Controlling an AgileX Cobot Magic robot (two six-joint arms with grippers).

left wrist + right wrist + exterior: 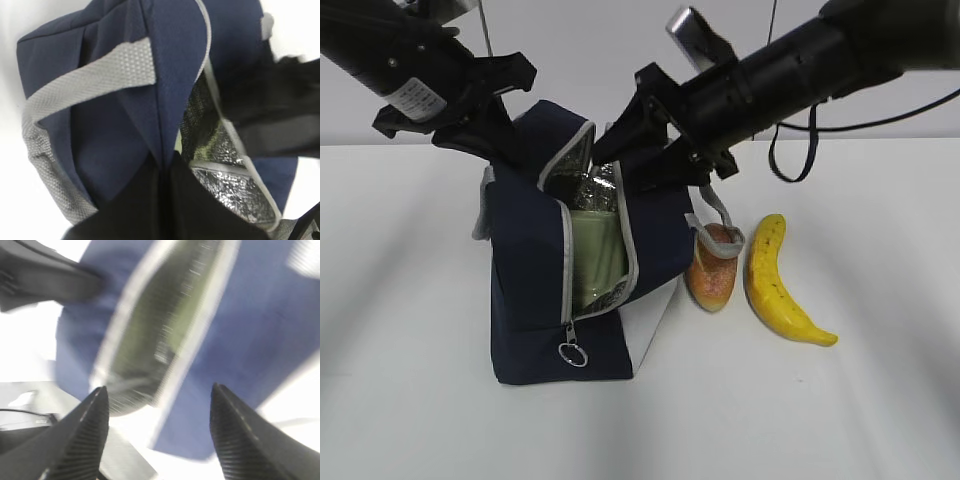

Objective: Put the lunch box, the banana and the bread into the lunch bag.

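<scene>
The navy lunch bag (535, 290) stands on the white table with its zipper open. The sage-green lunch box (595, 255) stands inside it. My left gripper (515, 145) is shut on the bag's top flap; in the left wrist view (164, 172) the navy fabric (115, 135) is pinched between the jaws. My right gripper (625, 160) is open and empty just above the bag's opening; in the blurred right wrist view (157, 395) the green lunch box (160, 325) shows below it. The bread (713, 272) and the banana (772, 285) lie on the table to the right of the bag.
A grey webbing handle (720, 225) of the bag drapes over the bread's top. The metal ring pull (573, 353) hangs at the bag's lower front. The silver lining (225, 185) shows inside the open flap. White table surrounds the bag.
</scene>
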